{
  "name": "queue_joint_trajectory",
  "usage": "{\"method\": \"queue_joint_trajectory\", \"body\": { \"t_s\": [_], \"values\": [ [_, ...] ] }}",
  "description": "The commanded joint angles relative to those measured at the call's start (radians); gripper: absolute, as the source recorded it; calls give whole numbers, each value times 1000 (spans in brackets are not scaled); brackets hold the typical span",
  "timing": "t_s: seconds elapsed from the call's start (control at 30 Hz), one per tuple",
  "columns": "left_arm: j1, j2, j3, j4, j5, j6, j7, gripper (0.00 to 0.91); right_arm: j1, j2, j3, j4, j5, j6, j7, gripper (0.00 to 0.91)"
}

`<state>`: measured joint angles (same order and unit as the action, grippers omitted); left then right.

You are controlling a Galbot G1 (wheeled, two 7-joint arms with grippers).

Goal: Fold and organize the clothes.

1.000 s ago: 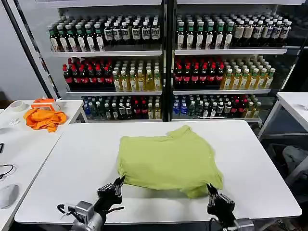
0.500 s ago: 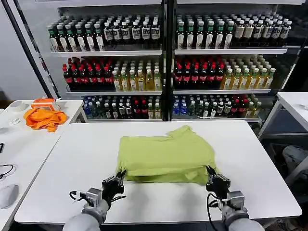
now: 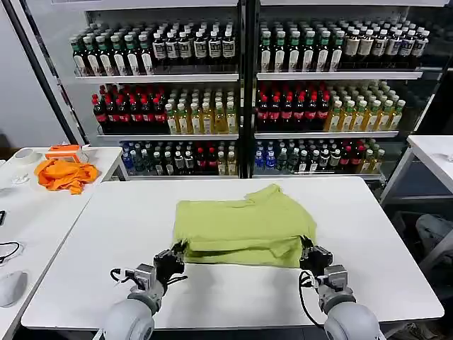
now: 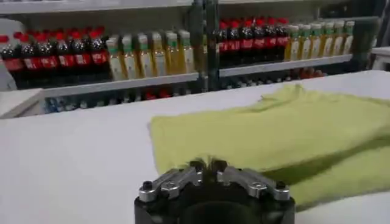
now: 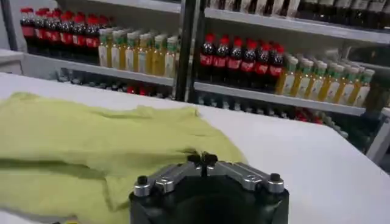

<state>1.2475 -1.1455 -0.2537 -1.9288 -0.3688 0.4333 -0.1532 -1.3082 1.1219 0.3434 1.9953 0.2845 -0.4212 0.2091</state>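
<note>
Since a second ago both arms have pushed up-frame in the head view, carrying the T-shirt's point(image 3: 244, 225) near hem away from the robot and over the body of the garment; the loose lump that hung at lower right has flattened into a tidier folded band along the near edge. Left tool point(image 3: 172, 258) sits at the lower-left corner of the shirt, right tool point(image 3: 309, 253) at the lower-right corner, each touching the fabric edge. In the left wrist view the left tool's point(image 4: 207, 166) tips meet, and in the right wrist view the right tool's point(image 5: 202, 159) tips are likewise together; I can't tell whether cloth is pinched between either pair. Shirt lies centre of the white surface point(image 3: 106, 248), collar end toward the top of the frame, near the bottle shelves point(image 3: 241, 78); it now reads as roughly half its depth, two layers visible at the near side in the left wrist view point(image 4: 286, 140). Judgement: first bottom-to-top fold is mid-carry or nearly laid. Next likely needs release and a check that the edges line up; right side looks slightly bunched, so the layer may slip. Orange cloth point(image 3: 66, 173) on the side table at upper left, untouched.
</note>
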Motion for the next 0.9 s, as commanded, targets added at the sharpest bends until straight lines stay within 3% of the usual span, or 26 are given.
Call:
{"method": "queue_joint_trajectory", "body": {
  "t_s": [0.03, 0.3, 0.63, 0.73, 0.77, 0.8, 0.83, 0.87, 0.9],
  "values": [
    [-9, -4, 2, 14, 0, -4, -2, 907, 23, 8, -11, -21, -11, -10, 2, 907],
    [79, -15, -38, -34, -2, -11, -8, 907, -94, -5, 53, 66, -4, 18, 0, 907],
    [50, -39, -26, 20, 2, -3, -14, 907, -126, -7, 114, 31, 86, 5, 23, 907],
    [33, -45, -18, 39, 6, -3, -13, 524, -102, -4, 109, 3, 111, -7, 29, 907],
    [30, -47, -15, 42, 8, -3, -13, 272, -98, -4, 108, -6, 112, -9, 29, 907],
    [27, -49, -13, 47, 10, -3, -12, 202, -93, -3, 105, -15, 113, -12, 30, 907],
    [24, -50, -11, 49, 10, -3, -12, 71, -88, -3, 102, -26, 114, -14, 30, 907],
    [22, -52, -9, 54, 13, -5, -13, 50, -85, -2, 96, -34, 116, -15, 30, 907],
    [19, -52, -8, 59, 15, -7, -14, 30, -83, -1, 91, -37, 120, -15, 31, 806]
  ]
}}
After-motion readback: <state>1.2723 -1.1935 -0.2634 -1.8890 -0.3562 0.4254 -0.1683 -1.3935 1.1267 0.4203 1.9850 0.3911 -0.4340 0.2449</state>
